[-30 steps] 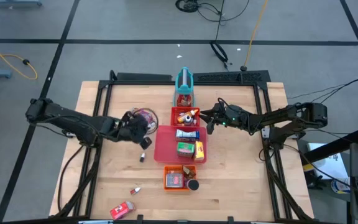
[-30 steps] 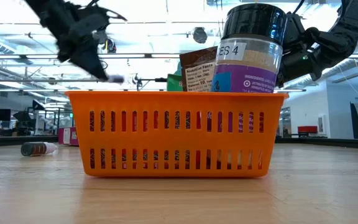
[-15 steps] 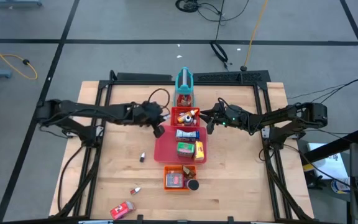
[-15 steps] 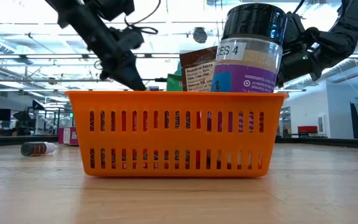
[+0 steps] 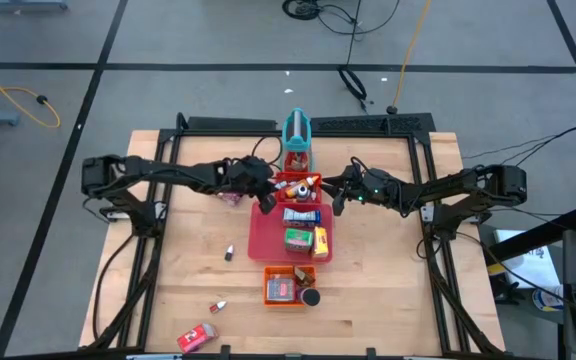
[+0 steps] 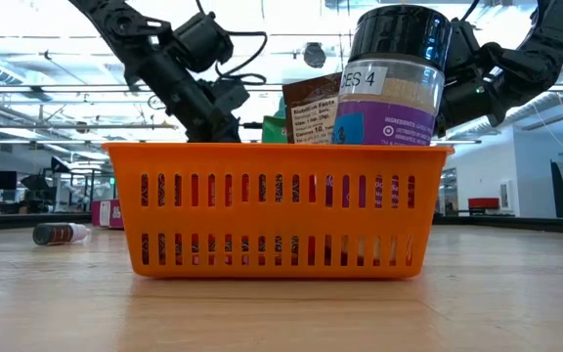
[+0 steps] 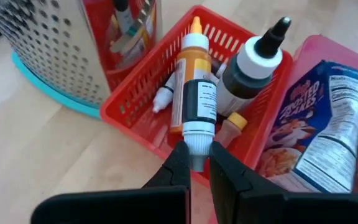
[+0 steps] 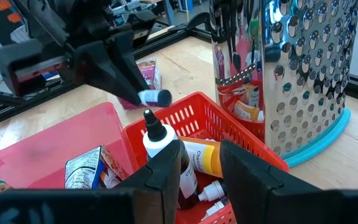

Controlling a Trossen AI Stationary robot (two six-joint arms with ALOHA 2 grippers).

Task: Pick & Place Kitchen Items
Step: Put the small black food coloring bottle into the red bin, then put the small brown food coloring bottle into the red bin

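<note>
High view: left tool (image 5: 264,202) clamps a tiny white-capped bottle (image 8: 155,97) over small red slotted plastic basket (image 5: 290,179), 9 o'clock side. Right tool (image 5: 336,197) at 3 o'clock, part-open, empty.

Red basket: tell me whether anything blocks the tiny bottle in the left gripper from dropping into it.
Nothing visible does. The left gripper, shut on the tiny bottle, hangs above the open red basket; only the bottles inside would meet it.
</note>
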